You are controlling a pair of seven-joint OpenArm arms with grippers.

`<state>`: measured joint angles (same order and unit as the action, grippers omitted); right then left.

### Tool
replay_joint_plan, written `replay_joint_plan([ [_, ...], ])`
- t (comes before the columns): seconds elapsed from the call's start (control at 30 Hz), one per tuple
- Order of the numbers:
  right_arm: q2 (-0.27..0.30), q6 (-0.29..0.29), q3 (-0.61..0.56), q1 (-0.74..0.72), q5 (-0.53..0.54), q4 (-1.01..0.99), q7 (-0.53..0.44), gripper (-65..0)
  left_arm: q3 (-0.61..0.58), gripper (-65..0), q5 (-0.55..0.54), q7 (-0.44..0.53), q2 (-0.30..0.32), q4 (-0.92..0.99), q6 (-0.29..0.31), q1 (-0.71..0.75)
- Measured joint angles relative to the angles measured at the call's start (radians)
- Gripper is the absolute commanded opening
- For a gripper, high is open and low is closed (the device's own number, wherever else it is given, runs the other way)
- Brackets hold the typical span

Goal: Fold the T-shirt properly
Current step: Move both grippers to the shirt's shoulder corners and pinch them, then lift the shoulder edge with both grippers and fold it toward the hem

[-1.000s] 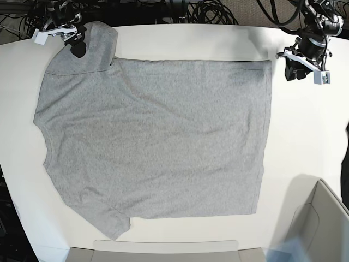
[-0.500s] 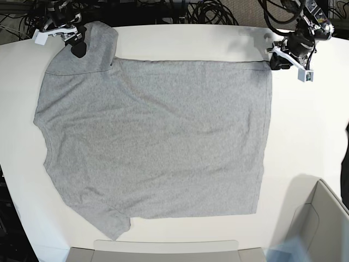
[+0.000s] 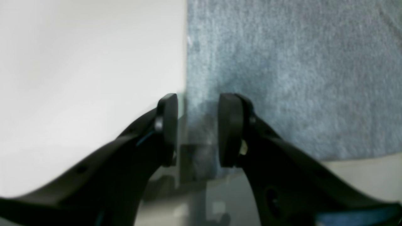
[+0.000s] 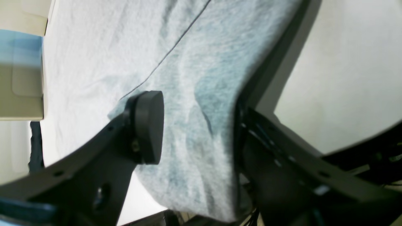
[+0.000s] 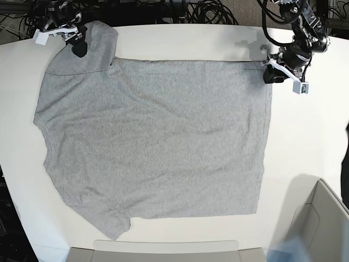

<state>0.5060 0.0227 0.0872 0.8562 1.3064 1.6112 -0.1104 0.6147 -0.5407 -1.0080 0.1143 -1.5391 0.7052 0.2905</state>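
Observation:
The heather-grey T-shirt (image 5: 158, 136) lies spread flat on the white table (image 5: 305, 136), plain side up, with no lettering showing. My left gripper (image 5: 271, 75) is at the shirt's far right corner. In the left wrist view it (image 3: 198, 128) is open, its jaws straddling the shirt's straight edge (image 3: 282, 78) still well above the table. My right gripper (image 5: 79, 48) is at the far left sleeve (image 5: 98, 46). In the right wrist view it (image 4: 198, 135) is open wide, with the sleeve fabric (image 4: 194, 94) lying below the jaws.
A cardboard box (image 5: 322, 218) stands at the front right corner. A flat beige box edge (image 5: 163, 248) runs along the front. Cables (image 5: 207, 11) pile up behind the table's far edge.
My left gripper has moved left and down from beside the shirt over its far right corner. The right gripper and the shirt have not moved.

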Motion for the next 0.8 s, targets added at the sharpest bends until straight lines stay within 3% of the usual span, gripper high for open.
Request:
replay_joint_plan([
  [0.3,0.0,0.004,0.002,-0.006,-0.007,0.002,0.029,-35.2,-0.002,-42.4,-0.033,0.015,0.0,0.0,0.017,0.036],
  [0.5,-0.021,-0.008,-0.002,-0.023,-0.135,0.032,0.055,-35.3,-0.118,-42.5,-0.019,0.038,0.007,-0.002,0.006,0.046],
  [0.57,-0.043,-0.009,-0.003,-0.027,-0.15,0.04,0.06,-35.6,-0.12,-45.4,-0.03,0.043,0.001,-0.002,0.008,0.05],
  [0.63,-0.044,-0.009,-0.003,-0.025,-0.161,0.044,0.069,-40.3,-0.12,-51.1,-0.029,0.043,0.0,-0.002,0.006,0.05],
  [0.73,-0.04,-0.028,-0.003,-0.025,-0.162,0.043,0.082,-54.8,-0.12,-63.6,-0.025,0.039,0.002,-0.002,0.006,0.053],
  [0.8,-0.039,-0.04,-0.003,-0.024,-0.164,0.04,0.09,-64.2,-0.12,-65.0,-0.026,0.038,0.002,-0.002,0.006,0.056],
])
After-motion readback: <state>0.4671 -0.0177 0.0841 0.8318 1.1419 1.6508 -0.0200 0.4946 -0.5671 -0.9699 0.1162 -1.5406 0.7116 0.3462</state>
